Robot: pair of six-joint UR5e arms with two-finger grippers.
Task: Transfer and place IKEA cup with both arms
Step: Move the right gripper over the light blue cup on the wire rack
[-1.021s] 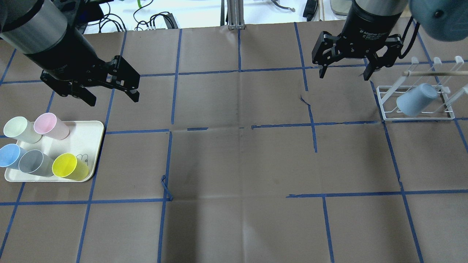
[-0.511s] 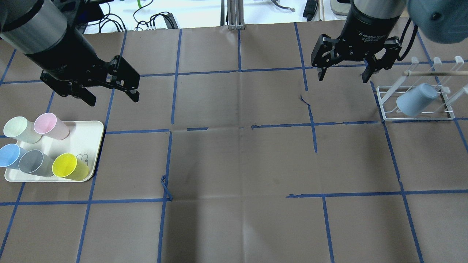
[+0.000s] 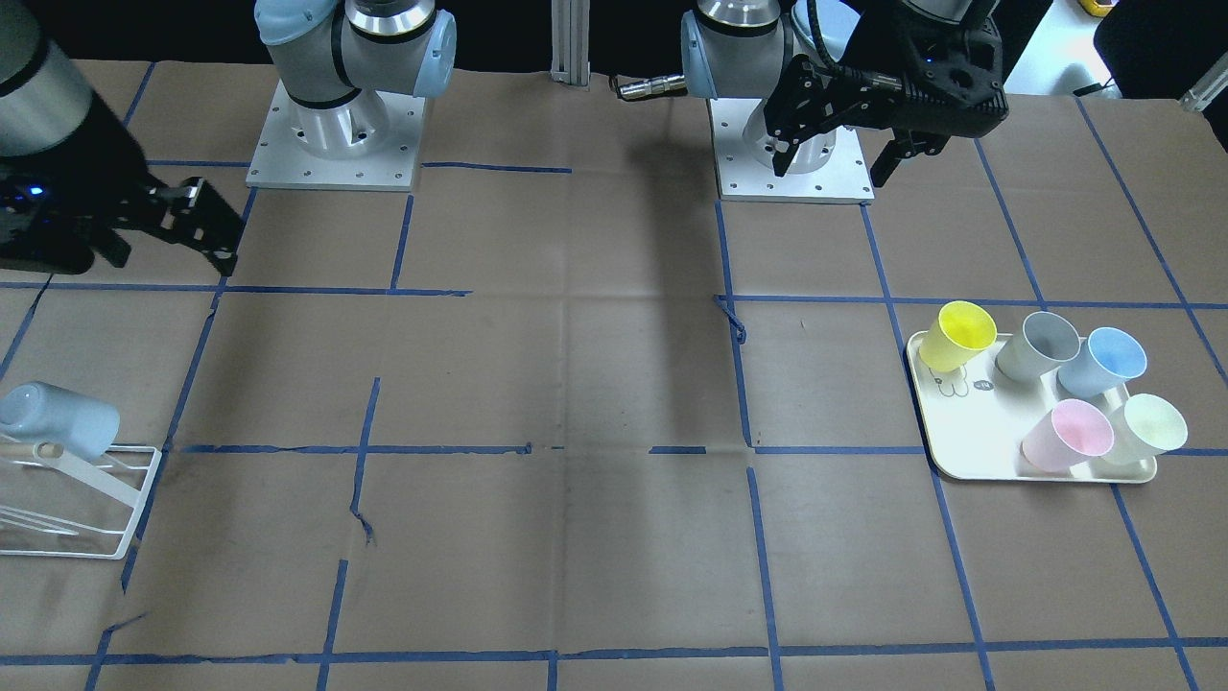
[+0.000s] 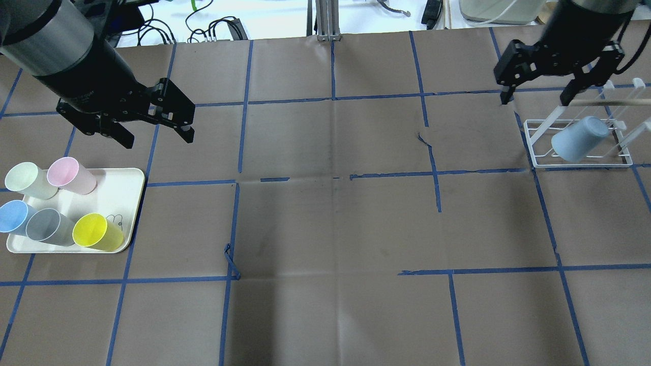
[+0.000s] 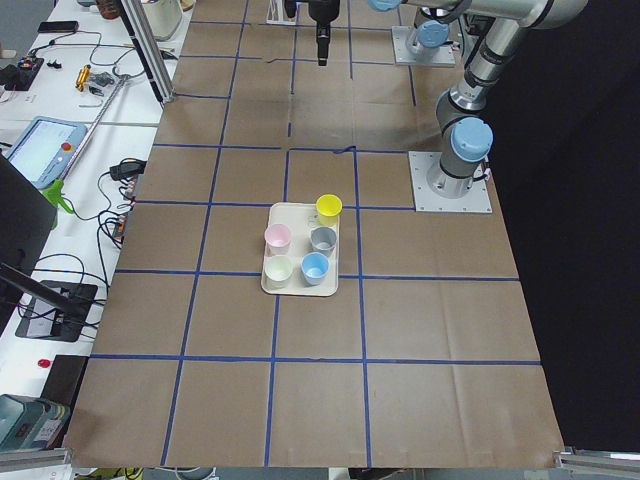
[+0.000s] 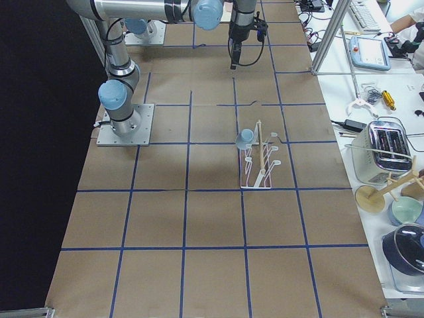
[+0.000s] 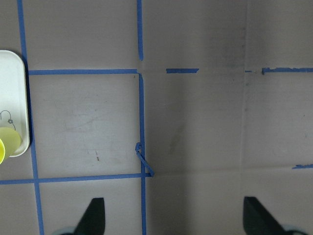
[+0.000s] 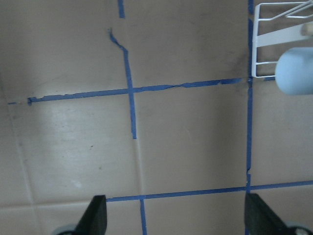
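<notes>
1. The IKEA cup (image 4: 580, 139) is sitting on the white wire rack (image 4: 539, 161) at the right end of the desk (image 4: 330, 229); it is touching nothing but the rack.
2. Its long axis is slanting; in the overhead view the closed base is pointing up toward the far right, and the mouth is facing down toward the near left.
3. The right pincer (image 4: 535, 97) is hanging spread and empty; it is hovering above the desk, just to the near-left of the rack and clear of the cup.
4. In the right wrist view the cup is showing only at the upper right edge, well outside the gap between the 2 fingers; so the cup is lying to the far-right of this pincer, not under it.
5. The left pincer (image 4: 157, 138) is also hanging spread and empty; it is hovering off to the right of the cream tray (image 4: 119, 195), which is carrying 5 cups, among them a second blue cup (image 4: 12, 216).
6. The right arm is much the nearer to the IKEA cup; the left is well apart from it, across the whole desk.
7. Judging from this, the cup is looking already placed.
</notes>
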